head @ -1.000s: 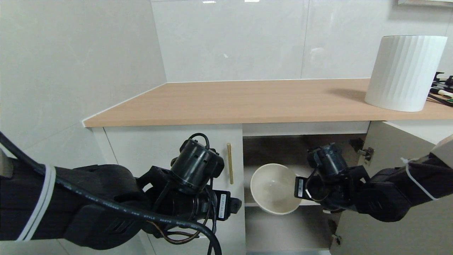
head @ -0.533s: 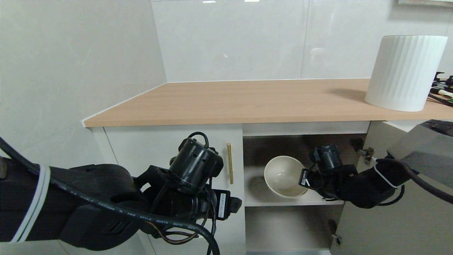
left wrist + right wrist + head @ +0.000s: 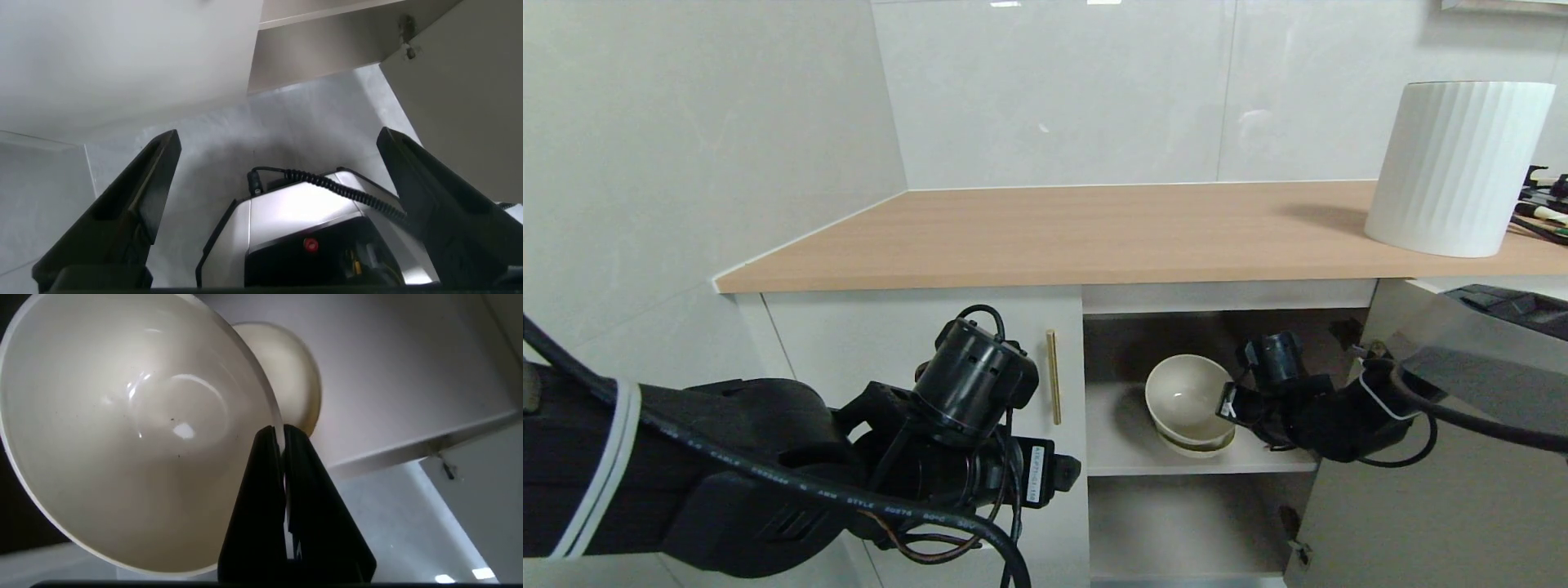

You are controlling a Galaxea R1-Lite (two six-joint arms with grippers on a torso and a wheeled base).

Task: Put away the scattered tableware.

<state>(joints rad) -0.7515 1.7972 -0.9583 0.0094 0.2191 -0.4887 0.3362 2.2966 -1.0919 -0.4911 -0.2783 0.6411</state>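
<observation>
Slippage is the chief risk: the right gripper (image 3: 1232, 406) pinches the cream glazed bowl (image 3: 1184, 396) by a thin stretch of rim. It holds the bowl tilted inside the open cabinet, over a second cream dish (image 3: 1194, 445) on the white middle shelf (image 3: 1119, 441). Letting go at this tilt could make it chip against that dish or roll toward the shelf's front edge. The open white cabinet door (image 3: 1421, 506) stands close beside the right arm and could be knocked. The left gripper (image 3: 278, 139) hangs spread wide and empty, low before the closed door with its brass bar handle (image 3: 1053, 376). A white ribbed cylindrical container (image 3: 1458, 163) stands on the wooden surface (image 3: 1054, 237) above.
</observation>
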